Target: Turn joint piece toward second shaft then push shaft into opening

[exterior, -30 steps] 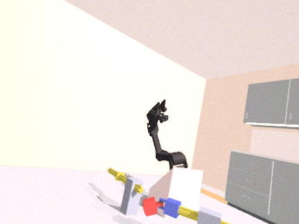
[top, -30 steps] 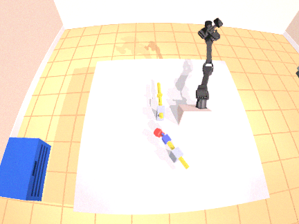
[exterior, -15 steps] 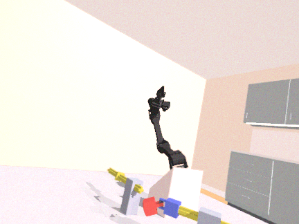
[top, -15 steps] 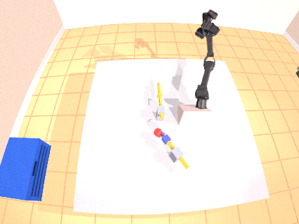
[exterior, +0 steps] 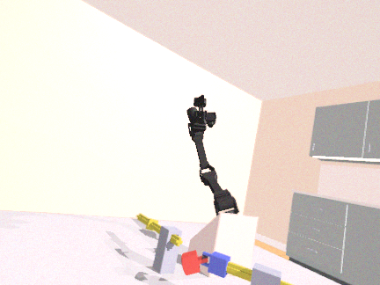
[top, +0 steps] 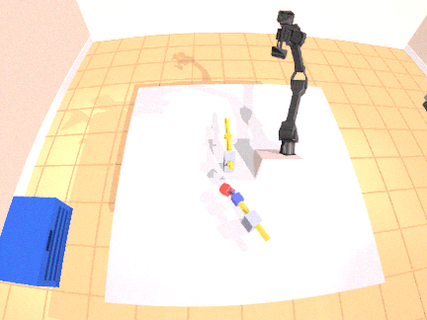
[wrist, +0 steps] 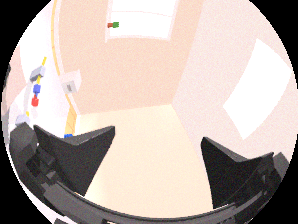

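My gripper (top: 278, 51) (exterior: 210, 119) (wrist: 160, 136) is open and empty. It is raised high above the arm's base, far from the parts. On the white mat (top: 163, 247), a red joint piece (top: 225, 189) (exterior: 190, 262) (wrist: 35, 102) sits with a blue piece (top: 237, 198) (exterior: 218, 264) on the end of a yellow shaft (top: 261, 231) (exterior: 239, 269) held in a grey block (top: 252, 217) (exterior: 266, 274). The second yellow shaft (top: 227, 130) (exterior: 149, 223) runs through another grey block (top: 228, 159) (exterior: 166, 248). Its near end stops short of the red piece.
The arm stands on a pale pedestal (top: 269, 156) (exterior: 230, 239) right of the second block. A blue crate (top: 31, 242) sits on the floor at the front left. Grey cabinets (exterior: 339, 239) line the wall on the right.
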